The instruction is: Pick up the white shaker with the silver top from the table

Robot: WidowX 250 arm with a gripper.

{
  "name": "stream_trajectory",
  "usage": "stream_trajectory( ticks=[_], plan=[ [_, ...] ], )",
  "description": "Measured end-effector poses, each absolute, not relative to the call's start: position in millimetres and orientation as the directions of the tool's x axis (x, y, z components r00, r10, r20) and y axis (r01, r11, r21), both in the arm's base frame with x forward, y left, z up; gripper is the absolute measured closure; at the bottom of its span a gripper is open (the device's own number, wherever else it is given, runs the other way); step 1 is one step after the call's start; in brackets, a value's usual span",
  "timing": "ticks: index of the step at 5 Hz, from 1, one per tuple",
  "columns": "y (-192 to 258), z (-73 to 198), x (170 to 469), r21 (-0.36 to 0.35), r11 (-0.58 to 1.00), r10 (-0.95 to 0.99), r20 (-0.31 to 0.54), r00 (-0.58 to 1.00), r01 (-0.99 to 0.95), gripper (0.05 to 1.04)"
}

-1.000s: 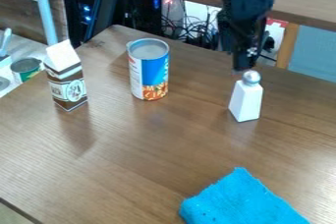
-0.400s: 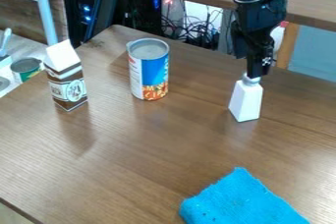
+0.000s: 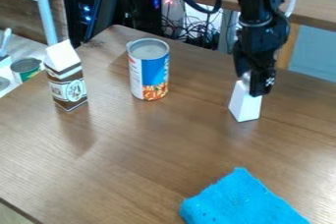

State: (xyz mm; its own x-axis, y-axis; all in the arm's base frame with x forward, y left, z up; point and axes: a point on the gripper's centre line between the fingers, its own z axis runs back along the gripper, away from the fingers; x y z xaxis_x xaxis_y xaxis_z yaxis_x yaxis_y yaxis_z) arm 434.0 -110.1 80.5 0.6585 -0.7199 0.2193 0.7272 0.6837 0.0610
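The black gripper (image 3: 253,88) hangs at the right of the camera view, over the upper part of a white shaker bottle (image 3: 244,104), whose top it partly covers. The bottle stands upright on the brown wooden table (image 3: 151,144). To the left is an upright blue and white can (image 3: 150,70). Farther left stands a brown and white carton (image 3: 66,78). A folded bright blue cloth (image 3: 242,202) lies near the bottom edge.
Behind the table are cables (image 3: 190,29) and a second wooden surface (image 3: 305,3) along the top. At the far left, a small green tin (image 3: 26,69) sits on a lower counter beside a light blue pole (image 3: 44,12).
The gripper has come down and slightly to the right, from above the bottle's silver top to around its upper part. The bottle, can, carton and cloth have stayed put.
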Motion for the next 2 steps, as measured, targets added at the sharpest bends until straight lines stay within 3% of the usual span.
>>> stream_trajectory(
  ticks=[1, 2],
  plan=[
    [-109.1, 69.8, 434.7, 0.049, 0.699, -0.706, 0.204, 0.678, 0.713, 0.123],
    [-110.0, 68.1, 435.1, 0.059, 0.702, -0.701, 0.229, 0.675, 0.710, 0.394]
  ],
)
